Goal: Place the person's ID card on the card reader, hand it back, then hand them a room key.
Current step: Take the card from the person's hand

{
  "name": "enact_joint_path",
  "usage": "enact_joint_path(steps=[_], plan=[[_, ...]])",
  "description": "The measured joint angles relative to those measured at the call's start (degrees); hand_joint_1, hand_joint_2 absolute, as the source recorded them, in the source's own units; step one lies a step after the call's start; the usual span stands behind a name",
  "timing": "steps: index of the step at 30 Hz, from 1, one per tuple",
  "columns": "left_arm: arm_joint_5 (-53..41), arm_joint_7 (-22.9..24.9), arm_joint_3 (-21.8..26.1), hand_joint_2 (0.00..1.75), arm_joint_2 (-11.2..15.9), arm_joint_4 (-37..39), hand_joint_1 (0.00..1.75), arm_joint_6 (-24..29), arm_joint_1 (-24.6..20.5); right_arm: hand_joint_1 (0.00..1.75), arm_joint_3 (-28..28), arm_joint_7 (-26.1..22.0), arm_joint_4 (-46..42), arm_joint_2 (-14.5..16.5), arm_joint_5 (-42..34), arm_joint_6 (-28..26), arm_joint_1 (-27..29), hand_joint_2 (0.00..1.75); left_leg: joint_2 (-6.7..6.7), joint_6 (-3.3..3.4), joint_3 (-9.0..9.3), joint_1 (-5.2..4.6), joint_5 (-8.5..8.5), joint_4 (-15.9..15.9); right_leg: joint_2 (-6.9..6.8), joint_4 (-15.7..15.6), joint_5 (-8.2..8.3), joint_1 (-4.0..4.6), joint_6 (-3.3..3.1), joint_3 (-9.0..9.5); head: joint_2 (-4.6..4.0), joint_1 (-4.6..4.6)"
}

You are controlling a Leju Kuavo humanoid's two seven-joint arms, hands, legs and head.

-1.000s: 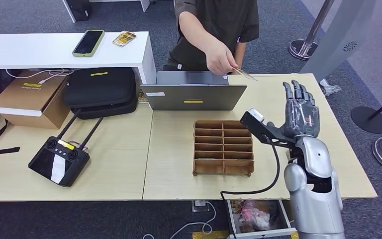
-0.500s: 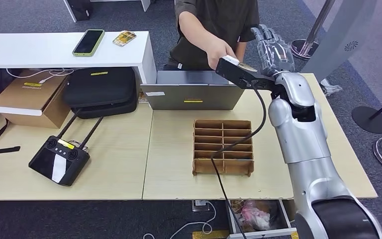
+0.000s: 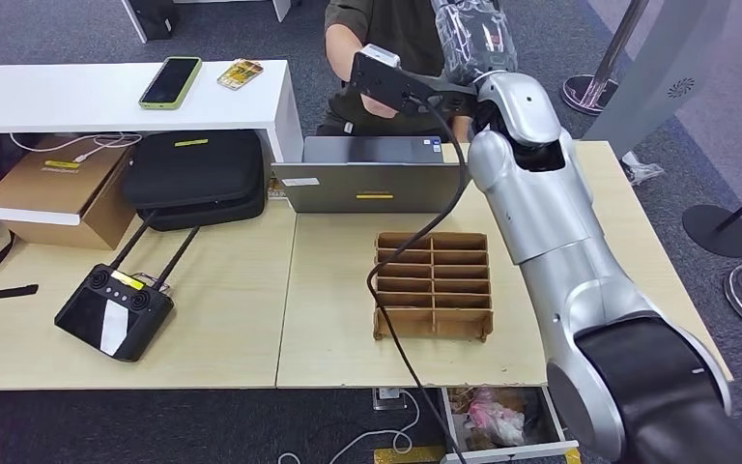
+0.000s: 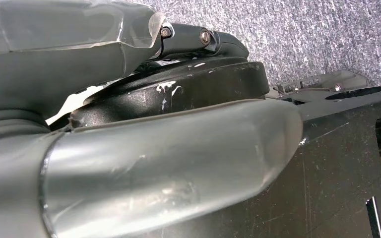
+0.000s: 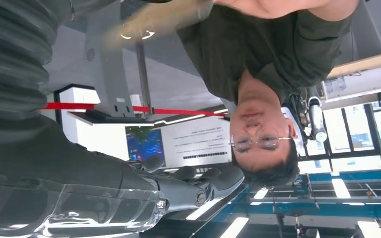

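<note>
My right hand (image 3: 473,34) is raised high beyond the laptop (image 3: 377,179), in front of the person's chest (image 3: 401,24). Its fingers are stretched out with nothing in them. In the right wrist view the fingers (image 5: 198,186) point towards the person, and a blurred tan card (image 5: 154,22) sits in the person's hand (image 5: 258,5), apart from my fingers. In the head view the wrist camera block (image 3: 386,77) hides the person's hand. My left hand (image 4: 168,163) hangs by my body, holding nothing.
A cardboard divider box (image 3: 435,285) stands on the table in front of the laptop. On the left are a black case (image 3: 193,174), a cardboard box (image 3: 53,188) and a controller (image 3: 116,311). A phone (image 3: 171,82) and a small card (image 3: 242,72) lie on the white counter.
My right arm has swung up from over the table's right side to the person, past the laptop. The person's hand with the card, seen earlier above the laptop, is now behind my wrist camera.
</note>
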Motion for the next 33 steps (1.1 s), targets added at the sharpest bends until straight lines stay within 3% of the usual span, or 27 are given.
enact_joint_path(steps=[15, 24, 33], plan=[[0.2, -0.3, 0.0, 0.0, 0.0, 0.0, 0.0, -0.1, 0.0, 0.0, 0.6, -1.6, 1.3, -1.2, -1.8, -0.6, 3.2, 1.75, 0.01, 0.0, 0.01, -0.01, 0.0, 0.0, 0.01, 0.0, 0.01, -0.01, 0.01, 0.0, 0.0, 0.0], [1.8, -0.3, 0.0, 0.0, 0.1, 0.0, 0.0, -0.4, 0.1, 0.0, 2.0, -1.9, 5.0, -3.2, -2.6, 10.2, 0.7, 1.75, -0.01, 0.0, 0.0, -0.01, 0.0, 0.0, -0.02, 0.0, 0.01, -0.01, 0.0, 0.0, 0.0, 0.01], [2.5, -0.4, 0.0, 0.0, 0.2, 0.0, 0.0, 0.1, 0.1, 0.0, 3.4, -3.0, 9.2, -4.2, -2.6, 11.8, -3.0, 1.75, 0.0, 0.0, 0.0, -0.02, 0.0, 0.0, 0.0, 0.0, 0.02, -0.01, 0.01, 0.0, 0.0, 0.01]])
